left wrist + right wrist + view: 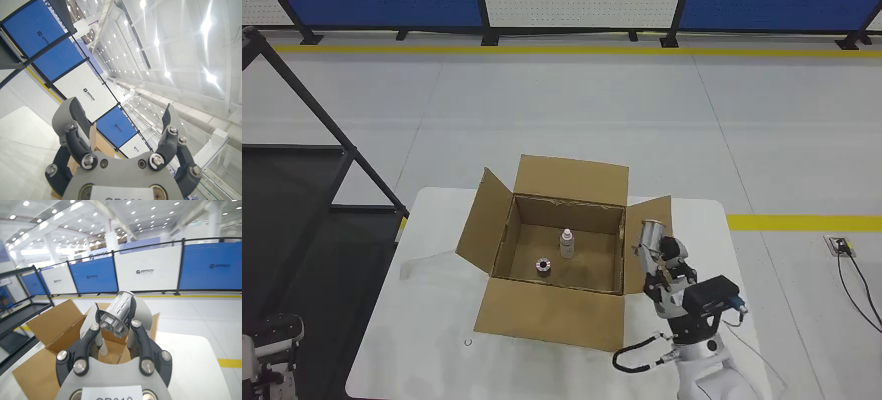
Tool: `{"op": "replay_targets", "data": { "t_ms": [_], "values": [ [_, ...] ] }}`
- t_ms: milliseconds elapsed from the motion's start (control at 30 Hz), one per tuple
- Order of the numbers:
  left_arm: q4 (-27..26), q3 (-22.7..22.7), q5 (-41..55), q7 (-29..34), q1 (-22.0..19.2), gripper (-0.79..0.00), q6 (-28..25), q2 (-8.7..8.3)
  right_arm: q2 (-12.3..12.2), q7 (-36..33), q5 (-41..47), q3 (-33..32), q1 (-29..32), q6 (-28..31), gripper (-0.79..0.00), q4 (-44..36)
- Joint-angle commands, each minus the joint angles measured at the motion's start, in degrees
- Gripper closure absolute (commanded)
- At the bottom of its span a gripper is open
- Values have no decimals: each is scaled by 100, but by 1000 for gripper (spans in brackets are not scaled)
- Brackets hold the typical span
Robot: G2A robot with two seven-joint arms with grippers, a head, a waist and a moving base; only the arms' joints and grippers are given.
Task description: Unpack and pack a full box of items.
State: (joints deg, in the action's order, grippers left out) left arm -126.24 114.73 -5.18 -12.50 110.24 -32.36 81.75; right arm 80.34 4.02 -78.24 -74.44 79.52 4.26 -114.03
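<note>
Right wrist view: we logged the right gripper (115, 309) clamped on a silver cylindrical part (121, 306) over the right flap (662, 210) of the box (552, 310), left gripper (122, 106) spread wide and empty; we judged the part should clear that flap's edge before any lowering, grip held firm.

The top view looks down from above the arms onto the whole table (432, 330) and open box (552, 315); the left wrist view, off to the left of the table, tilts up toward the ceiling (179, 47); the right wrist view faces level across the box toward the fence (147, 273), which both wrist views share.
</note>
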Motion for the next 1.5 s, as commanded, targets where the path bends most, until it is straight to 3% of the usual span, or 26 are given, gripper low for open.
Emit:
{"op": "replay_targets", "data": {
  "t_ms": [0,200,333,500,733,1000,1467],
  "values": [
    [0,0,0,0,0,-785,0,0,26,-762,-206,371,-487,159,0,212],
    [0,0,0,0,0,-785,0,0,168,-2453,-313,1161,-1767,160,0,1068],
    [0,0,0,0,0,-785,0,0,275,-3252,-444,1460,-2380,-281,0,1667],
    [0,0,0,0,0,-785,0,0,396,-4058,-940,1766,-2805,-1072,0,2177],
    [0,0,0,0,0,-785,0,0,523,-4940,-976,1968,-3251,-1170,0,2906],
    [0,0,0,0,0,-785,0,0,780,-5362,-864,2334,-3974,-1497,0,4075],
    [0,0,0,0,0,-785,0,0,1136,-5150,11,2419,-4960,-1096,0,5997]
  ]
}}
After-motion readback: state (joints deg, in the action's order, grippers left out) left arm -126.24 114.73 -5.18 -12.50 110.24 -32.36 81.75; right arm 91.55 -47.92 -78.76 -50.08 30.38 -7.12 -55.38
